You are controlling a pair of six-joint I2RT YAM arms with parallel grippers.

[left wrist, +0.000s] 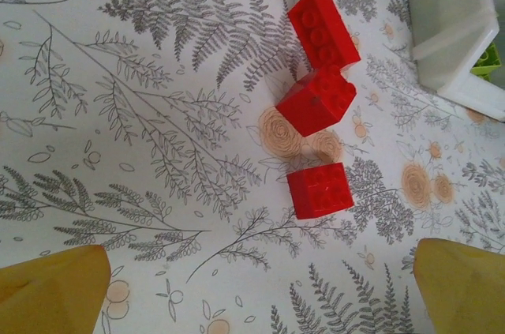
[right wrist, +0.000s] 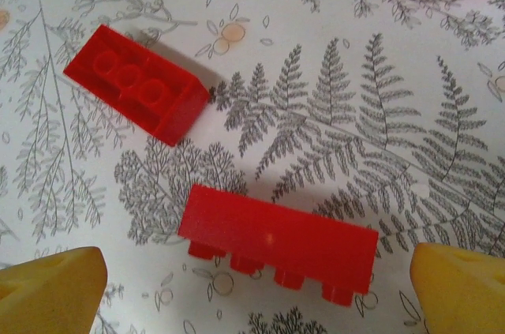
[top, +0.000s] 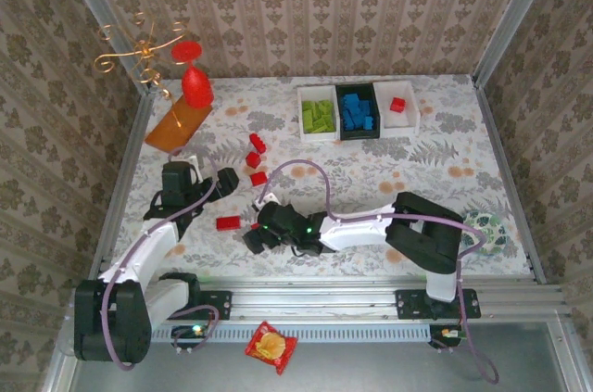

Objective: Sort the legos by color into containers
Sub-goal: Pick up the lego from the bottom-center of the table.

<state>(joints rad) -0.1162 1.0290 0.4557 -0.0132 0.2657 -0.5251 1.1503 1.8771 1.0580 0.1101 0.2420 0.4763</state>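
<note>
Both grippers are hovering with fingers apart, holding nothing. Left gripper (left wrist: pixel 256 298) is hanging well near-left of the black bin (top: pixel 356 88), its fingers (left wrist: pixel 51 290) framing three red legos (left wrist: pixel 316 99) in a line, the top two touching, with open cloth (left wrist: pixel 142 113) all round. Right gripper (right wrist: pixel 252 298) is hanging further toward the near edge from the black bin, straddling a long red brick (right wrist: pixel 280 243) lying on its side, another red brick (right wrist: pixel 134 93) lying apart beyond it. Blue legos (top: pixel 358 112) are filling the black bin. Lime legos (top: pixel 319 116) are sitting in the left white bin (top: pixel 303 114) and one red lego (top: pixel 397 104) in the right white bin (top: pixel 414 110).
</note>
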